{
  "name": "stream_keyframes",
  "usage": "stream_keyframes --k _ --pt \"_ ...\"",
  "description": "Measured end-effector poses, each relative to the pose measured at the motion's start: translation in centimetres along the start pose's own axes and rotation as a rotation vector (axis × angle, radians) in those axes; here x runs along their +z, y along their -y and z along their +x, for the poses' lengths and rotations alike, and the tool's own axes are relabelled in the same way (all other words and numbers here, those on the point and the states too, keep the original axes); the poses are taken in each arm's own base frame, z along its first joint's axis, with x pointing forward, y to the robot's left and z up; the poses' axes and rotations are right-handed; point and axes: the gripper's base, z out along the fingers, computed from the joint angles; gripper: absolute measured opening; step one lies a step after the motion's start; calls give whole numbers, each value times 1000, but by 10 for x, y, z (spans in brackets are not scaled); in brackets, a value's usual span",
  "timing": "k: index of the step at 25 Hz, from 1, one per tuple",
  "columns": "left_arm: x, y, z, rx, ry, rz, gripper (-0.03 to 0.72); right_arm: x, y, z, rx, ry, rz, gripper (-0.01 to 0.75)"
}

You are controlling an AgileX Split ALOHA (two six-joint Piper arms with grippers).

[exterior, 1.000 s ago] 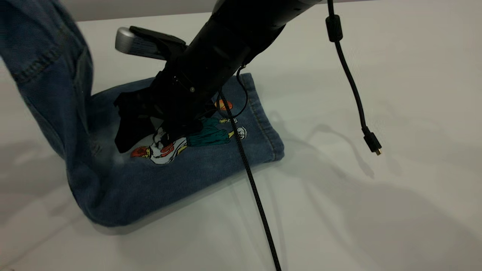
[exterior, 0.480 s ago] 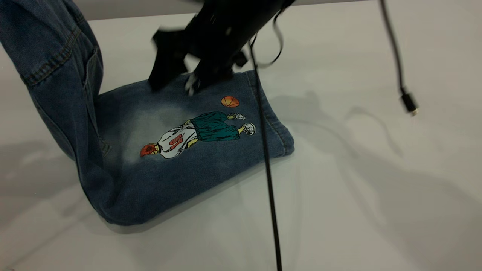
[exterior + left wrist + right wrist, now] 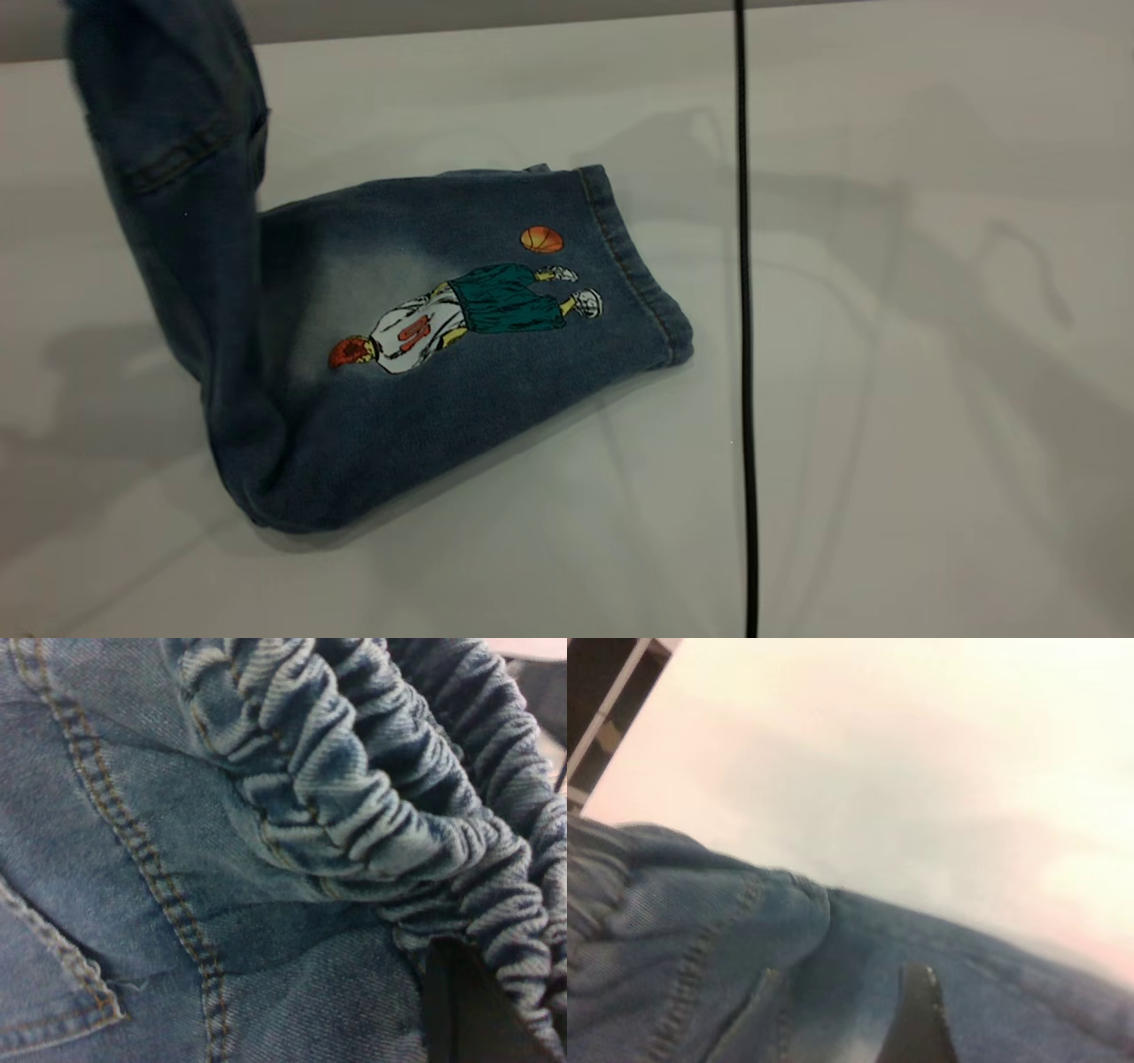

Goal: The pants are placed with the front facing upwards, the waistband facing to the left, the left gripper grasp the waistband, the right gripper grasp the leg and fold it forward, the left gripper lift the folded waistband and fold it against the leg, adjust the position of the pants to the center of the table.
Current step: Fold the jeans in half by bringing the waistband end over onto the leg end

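The pants (image 3: 443, 399) lie folded on the table (image 3: 930, 425), the leg (image 3: 532, 354) flat with its basketball-player print facing up. Their other end (image 3: 177, 177) hangs lifted at the left and runs out of the exterior view's top. In the left wrist view the ruffled waistband (image 3: 354, 797) fills the picture, and my left gripper (image 3: 447, 992) is shut on it, one dark finger showing under the gathers. My right gripper (image 3: 970, 1036) hovers open above the denim (image 3: 700, 948), two scuffed fingertips (image 3: 921, 1019) showing, nothing in it. Neither gripper shows in the exterior view.
A black cable (image 3: 744, 354) hangs straight down just right of the leg's hem (image 3: 638, 283). Bare tabletop spreads to the right and in front of the pants. A dark frame (image 3: 602, 700) stands past the table's edge in the right wrist view.
My right arm has risen off the leg and left the exterior view. The lifted waistband end has swung to the right. The hanging cable has shifted right.
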Motion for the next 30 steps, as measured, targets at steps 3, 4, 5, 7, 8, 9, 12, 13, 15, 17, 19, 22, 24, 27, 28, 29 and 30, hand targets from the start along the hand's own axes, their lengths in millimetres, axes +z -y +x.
stream_keyframes --k 3,4,5,7,8,9,12,13,15,17,19,22,24,27,28,29,30 --pt "12 13 7 45 1 -5 141 -18 -1 -11 -9 41 12 476" --pt "16 16 10 58 -6 -9 141 -25 -2 -15 -13 55 15 476" --pt "21 19 14 75 -19 -12 141 -30 -2 -18 -16 68 19 476" --pt "31 23 20 73 -37 -14 141 -42 -6 -25 -27 95 24 476" --pt "37 25 24 74 -58 -11 141 -47 -9 -28 -35 108 25 476" --pt "42 27 28 75 -77 -9 141 -52 -12 -31 -41 118 26 476" --pt "60 27 38 84 -120 -32 141 -66 -21 -38 -61 148 25 476" --pt "66 27 42 90 -131 -34 141 -69 -23 -40 -64 155 25 476" --pt "78 25 48 91 -157 -42 141 -70 -24 -41 -67 156 21 476" --pt "89 20 52 77 -166 -60 141 -70 -25 -40 -67 148 13 476" --pt "99 12 54 64 -170 -80 141 -70 -26 -38 -62 130 -5 476" --pt "116 6 53 44 -181 -58 141 -69 -27 -36 -62 114 -21 476" --pt "128 6 51 67 -196 -29 141 -69 -28 -36 -61 109 -27 476" --pt "147 5 45 96 -213 3 141 -69 -29 -35 -61 103 -33 476" --pt "153 6 43 94 -225 21 141 -69 -29 -35 -61 103 -33 476" --pt "159 6 42 91 -236 34 143 -69 -29 -35 -61 104 -32 476" --pt "163 5 43 84 -251 50 155 -69 -28 -36 -60 105 -30 476"
